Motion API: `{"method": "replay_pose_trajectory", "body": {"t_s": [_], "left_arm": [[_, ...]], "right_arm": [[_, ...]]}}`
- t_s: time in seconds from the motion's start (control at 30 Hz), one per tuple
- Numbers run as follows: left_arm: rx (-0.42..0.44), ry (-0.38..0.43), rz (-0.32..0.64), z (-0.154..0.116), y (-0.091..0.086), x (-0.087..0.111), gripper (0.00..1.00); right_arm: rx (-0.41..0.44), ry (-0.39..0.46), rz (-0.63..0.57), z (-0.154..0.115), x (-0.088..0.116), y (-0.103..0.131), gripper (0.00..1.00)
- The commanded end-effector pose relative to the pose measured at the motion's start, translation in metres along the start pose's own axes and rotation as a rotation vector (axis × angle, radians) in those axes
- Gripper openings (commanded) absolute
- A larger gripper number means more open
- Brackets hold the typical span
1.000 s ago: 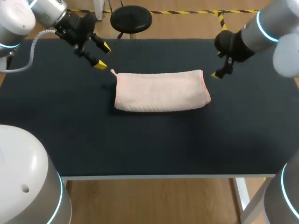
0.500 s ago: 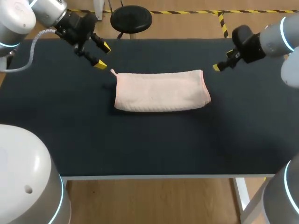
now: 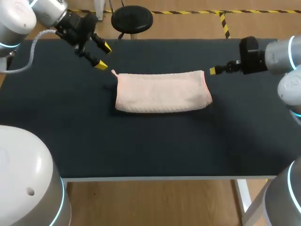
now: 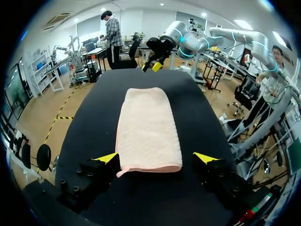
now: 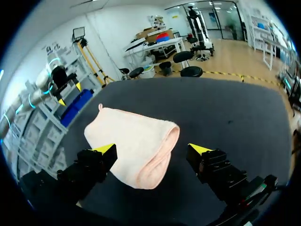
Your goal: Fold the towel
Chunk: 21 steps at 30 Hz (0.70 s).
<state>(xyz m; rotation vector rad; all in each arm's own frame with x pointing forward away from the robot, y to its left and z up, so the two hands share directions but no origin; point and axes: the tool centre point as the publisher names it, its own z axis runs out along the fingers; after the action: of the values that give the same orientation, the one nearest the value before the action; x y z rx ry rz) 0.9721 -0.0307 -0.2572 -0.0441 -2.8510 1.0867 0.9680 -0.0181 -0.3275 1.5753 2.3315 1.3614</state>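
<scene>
Towel (image 3: 162, 92) lies folded between left fingers (image 3: 100, 65) and right fingers (image 3: 212, 71), both spread apart

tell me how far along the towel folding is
Done: the towel lies on the table folded into a long narrow band, its fold along the near edge. In hand: nothing; the left gripper and right gripper are open, one off each short end, not touching it. Left: probably one fold end to end, if a smaller bundle is wanted.
</scene>
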Motion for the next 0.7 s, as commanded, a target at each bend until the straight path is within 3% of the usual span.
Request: {"method": "replay_pose_trajectory", "body": {"t_s": [0.03, 0.43, 0.7], "left_arm": [[0.002, -0.001, 0.001, 0.001, 0.001, 0.000, 1.00], [0.002, -0.001, 0.001, 0.001, 0.001, 0.000, 1.00], [0.002, -0.001, 0.001, 0.001, 0.001, 0.000, 1.00]], "right_arm": [[-0.031, 0.142, 0.255, 0.008, -0.001, -0.011, 1.00], [0.154, 0.244, 0.239, 0.034, 0.001, -0.042, 1.00], [0.200, 0.247, 0.268, 0.048, -0.006, -0.050, 1.00]]}}
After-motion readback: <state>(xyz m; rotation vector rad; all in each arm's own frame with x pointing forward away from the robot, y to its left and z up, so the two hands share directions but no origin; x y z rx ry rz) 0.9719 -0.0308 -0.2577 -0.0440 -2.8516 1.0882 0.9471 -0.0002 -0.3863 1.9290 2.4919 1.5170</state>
